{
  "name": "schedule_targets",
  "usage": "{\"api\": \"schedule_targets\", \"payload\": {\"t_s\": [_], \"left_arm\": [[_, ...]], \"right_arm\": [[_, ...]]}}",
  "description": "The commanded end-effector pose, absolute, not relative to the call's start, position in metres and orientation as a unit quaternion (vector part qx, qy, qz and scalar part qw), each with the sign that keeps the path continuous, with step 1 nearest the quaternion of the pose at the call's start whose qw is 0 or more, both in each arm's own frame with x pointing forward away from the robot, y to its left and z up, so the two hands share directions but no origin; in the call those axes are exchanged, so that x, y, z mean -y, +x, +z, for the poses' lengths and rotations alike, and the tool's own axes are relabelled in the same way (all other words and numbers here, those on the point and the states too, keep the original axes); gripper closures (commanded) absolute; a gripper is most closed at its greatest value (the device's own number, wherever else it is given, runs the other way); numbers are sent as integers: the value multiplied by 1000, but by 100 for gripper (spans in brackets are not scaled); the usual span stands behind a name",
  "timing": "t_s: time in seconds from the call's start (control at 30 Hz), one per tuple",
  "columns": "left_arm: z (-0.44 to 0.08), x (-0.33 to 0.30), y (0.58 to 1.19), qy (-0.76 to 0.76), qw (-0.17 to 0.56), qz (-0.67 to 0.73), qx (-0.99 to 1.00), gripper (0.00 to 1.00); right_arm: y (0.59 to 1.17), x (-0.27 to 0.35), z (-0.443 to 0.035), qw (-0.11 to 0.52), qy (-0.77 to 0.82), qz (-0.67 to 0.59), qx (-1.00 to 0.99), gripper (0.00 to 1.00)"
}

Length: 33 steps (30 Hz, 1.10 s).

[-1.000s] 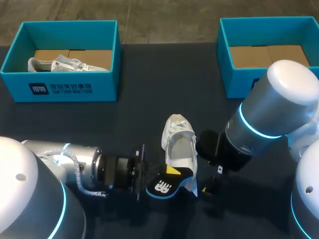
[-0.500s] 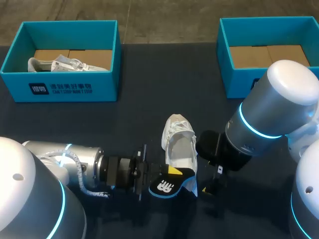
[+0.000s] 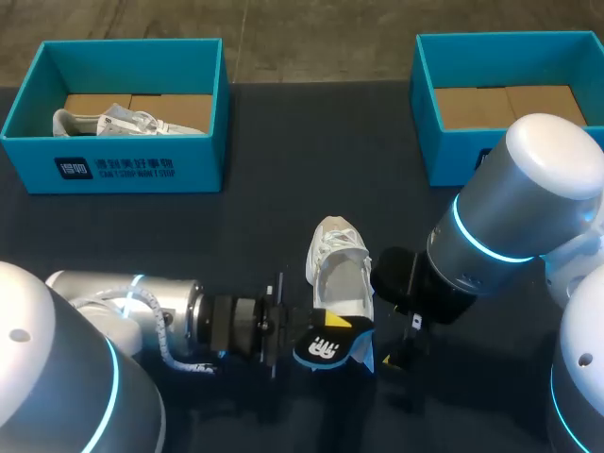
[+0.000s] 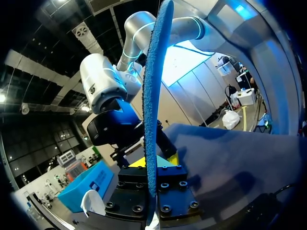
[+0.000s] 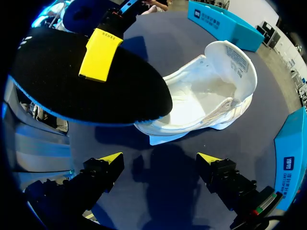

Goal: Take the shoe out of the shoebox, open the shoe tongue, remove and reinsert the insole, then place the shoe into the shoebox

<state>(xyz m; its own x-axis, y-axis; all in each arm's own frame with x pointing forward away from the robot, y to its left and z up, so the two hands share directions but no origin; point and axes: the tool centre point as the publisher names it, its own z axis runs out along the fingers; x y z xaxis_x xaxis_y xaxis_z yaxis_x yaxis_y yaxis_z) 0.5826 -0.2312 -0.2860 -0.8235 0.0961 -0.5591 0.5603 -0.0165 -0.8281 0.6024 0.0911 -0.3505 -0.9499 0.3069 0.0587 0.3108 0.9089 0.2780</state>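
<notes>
A white shoe [image 3: 335,269] [image 5: 206,96] lies on the dark table with its tongue folded back and its inside bare. My left gripper [image 3: 286,338] [image 4: 152,165] comes in from the left and is shut on the black insole with a blue edge [image 3: 327,347] [image 5: 91,81], held over the shoe's heel end. In the left wrist view the insole [image 4: 153,110] stands edge-on between the fingers. One of my left gripper's yellow fingertips [image 5: 100,60] presses on the insole's black face. My right gripper [image 3: 406,344] [image 5: 159,160] is open, just right of the shoe's heel, holding nothing.
A teal shoebox [image 3: 113,170] at the back left holds another white shoe [image 3: 123,121]. A second teal shoebox [image 3: 429,142] at the back right shows only its cardboard floor. My right arm's bulky elbow [image 3: 528,189] hangs over the table's right side.
My left gripper has carried the insole a little to the right, closer over the shoe's heel. The right arm and the shoe have stayed still.
</notes>
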Motion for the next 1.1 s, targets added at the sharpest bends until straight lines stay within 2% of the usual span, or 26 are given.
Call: {"api": "schedule_targets", "payload": {"t_s": [0.03,1.1], "left_arm": [[-288,233,583,239,175,-669,-682,100],[-302,234,606,218,205,-660,-689,100]], "right_arm": [[602,-90,-351,7,-158,-145,977,0],[602,-90,-351,7,-158,-145,977,0]]}}
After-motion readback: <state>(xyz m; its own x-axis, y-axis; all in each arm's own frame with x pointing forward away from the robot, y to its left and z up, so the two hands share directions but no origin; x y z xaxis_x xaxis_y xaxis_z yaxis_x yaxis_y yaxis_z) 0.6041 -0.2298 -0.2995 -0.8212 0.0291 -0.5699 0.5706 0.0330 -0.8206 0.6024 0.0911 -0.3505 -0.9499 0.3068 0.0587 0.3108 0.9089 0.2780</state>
